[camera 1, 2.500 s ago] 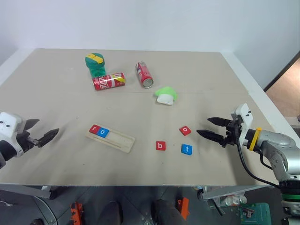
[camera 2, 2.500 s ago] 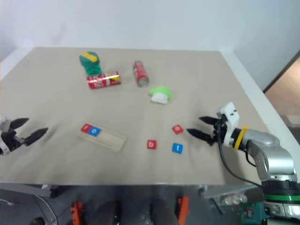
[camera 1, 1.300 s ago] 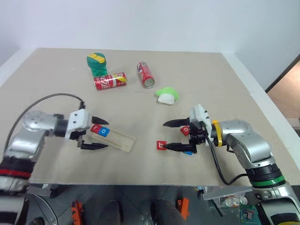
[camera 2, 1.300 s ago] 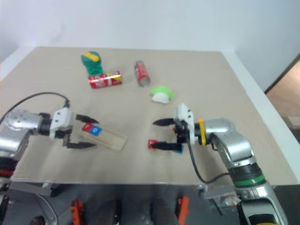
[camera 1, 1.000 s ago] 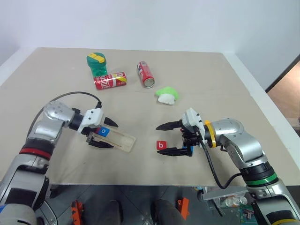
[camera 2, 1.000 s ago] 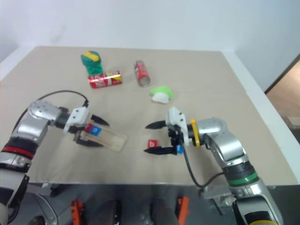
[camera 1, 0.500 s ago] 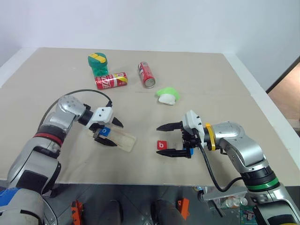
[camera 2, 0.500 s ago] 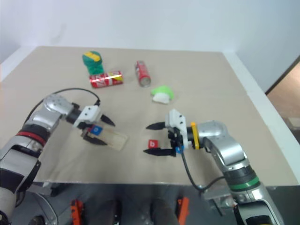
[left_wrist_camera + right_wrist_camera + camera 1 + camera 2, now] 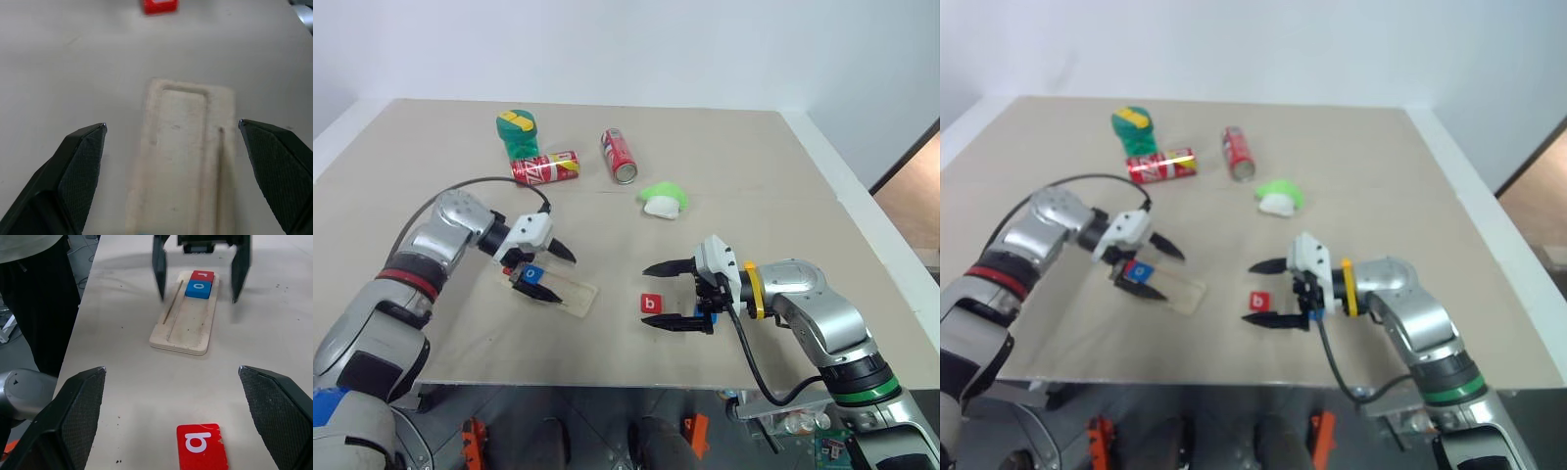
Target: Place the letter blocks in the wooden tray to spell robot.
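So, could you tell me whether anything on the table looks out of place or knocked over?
Yes: two red soda cans lie on their sides at the table's far side, one beside the green container, the other just right of it. Neither belongs to the spelling job.

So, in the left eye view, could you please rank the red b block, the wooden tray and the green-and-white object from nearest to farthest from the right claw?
1. Red b block, between the right claw's tips.
2. Wooden tray, toward the left claw.
3. Green-and-white object, farther back.
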`<state>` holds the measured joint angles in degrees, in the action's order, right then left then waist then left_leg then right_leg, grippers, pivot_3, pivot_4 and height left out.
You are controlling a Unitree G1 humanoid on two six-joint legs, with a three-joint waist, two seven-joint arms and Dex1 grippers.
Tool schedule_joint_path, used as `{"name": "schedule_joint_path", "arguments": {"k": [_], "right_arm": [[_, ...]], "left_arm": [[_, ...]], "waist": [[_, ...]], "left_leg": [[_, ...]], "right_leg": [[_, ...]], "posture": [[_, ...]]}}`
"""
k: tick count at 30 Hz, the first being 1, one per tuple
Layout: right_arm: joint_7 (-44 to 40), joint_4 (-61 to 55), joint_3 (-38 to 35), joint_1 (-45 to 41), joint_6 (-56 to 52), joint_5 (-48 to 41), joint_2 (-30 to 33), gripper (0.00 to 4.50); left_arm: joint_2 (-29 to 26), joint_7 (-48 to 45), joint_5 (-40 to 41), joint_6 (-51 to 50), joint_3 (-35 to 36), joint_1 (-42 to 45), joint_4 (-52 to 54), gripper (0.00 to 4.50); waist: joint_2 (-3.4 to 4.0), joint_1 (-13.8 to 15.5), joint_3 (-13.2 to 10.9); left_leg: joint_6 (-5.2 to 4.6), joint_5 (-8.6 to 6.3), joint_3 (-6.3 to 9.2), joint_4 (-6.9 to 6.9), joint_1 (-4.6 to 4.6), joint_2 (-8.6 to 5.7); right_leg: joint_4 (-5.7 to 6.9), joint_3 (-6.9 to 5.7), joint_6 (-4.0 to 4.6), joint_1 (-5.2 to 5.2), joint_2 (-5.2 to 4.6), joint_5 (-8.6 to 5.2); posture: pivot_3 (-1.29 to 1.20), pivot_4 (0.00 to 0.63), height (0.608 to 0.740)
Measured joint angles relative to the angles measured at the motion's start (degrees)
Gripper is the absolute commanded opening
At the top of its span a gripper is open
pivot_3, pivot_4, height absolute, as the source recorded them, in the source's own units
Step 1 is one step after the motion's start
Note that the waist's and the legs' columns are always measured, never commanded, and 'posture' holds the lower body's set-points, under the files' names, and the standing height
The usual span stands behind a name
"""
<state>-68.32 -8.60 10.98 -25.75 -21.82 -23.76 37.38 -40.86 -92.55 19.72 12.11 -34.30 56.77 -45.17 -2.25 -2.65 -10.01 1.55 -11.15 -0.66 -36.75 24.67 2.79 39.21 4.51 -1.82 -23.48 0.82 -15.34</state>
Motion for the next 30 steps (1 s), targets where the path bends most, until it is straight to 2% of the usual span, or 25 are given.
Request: {"name": "schedule_joint_path", "arguments": {"k": [6,18,22,25,30], "right_arm": [[-0.09,0.08,0.02,0.01,0.75,0.51,-0.01,4.49],[-0.09,0.55,0.02,0.94,1.85,1.06,0.14,4.49],[-0.08,0.55,0.01,1.27,2.01,1.06,0.35,4.5],[-0.03,0.54,0.01,1.47,2.06,1.07,0.37,4.5],[0.02,0.55,0.02,2.13,2.49,1.61,0.36,4.5]], "left_arm": [[0.09,-0.01,-0.1,0.8,-1.65,-0.47,-1.61,4.5],[4.11,-0.01,-4.49,8.26,-0.67,1.21,-10.02,4.5],[4.06,0.63,-5.11,9.19,-0.75,1.53,-10.52,3.25],[4.06,0.53,-5.6,9.17,-0.58,1.63,-10.35,3.19],[4.88,0.19,-7.86,3.12,1.88,1.62,-8.05,3.19]], "waist": [[0.0,0.08,0.0],[0.08,0.11,0.05],[0.09,0.05,0.05],[0.09,0.05,0.05],[0.1,0.07,0.05]], "left_leg": [[-0.01,0.01,0.06,-0.05,0.01,0.0],[-0.1,0.07,0.16,-0.16,-0.03,-0.03],[-0.14,0.11,0.16,-0.2,-0.05,-0.02],[-0.14,0.11,0.18,-0.2,-0.06,-0.02],[-0.14,0.11,0.19,-0.21,-0.03,-0.02]], "right_leg": [[0.01,-0.07,0.0,0.03,0.0,0.0],[0.03,-0.16,-0.04,0.16,0.0,0.02],[0.1,-0.15,-0.04,0.15,0.01,0.05],[0.11,-0.16,-0.04,0.15,0.03,0.04],[0.12,-0.17,-0.05,0.15,0.03,0.04]], "posture": [[0.0,0.15,0.74],[0.0,0.15,0.74],[0.0,0.15,0.74],[0.0,0.15,0.74],[0.0,0.15,0.74]]}}
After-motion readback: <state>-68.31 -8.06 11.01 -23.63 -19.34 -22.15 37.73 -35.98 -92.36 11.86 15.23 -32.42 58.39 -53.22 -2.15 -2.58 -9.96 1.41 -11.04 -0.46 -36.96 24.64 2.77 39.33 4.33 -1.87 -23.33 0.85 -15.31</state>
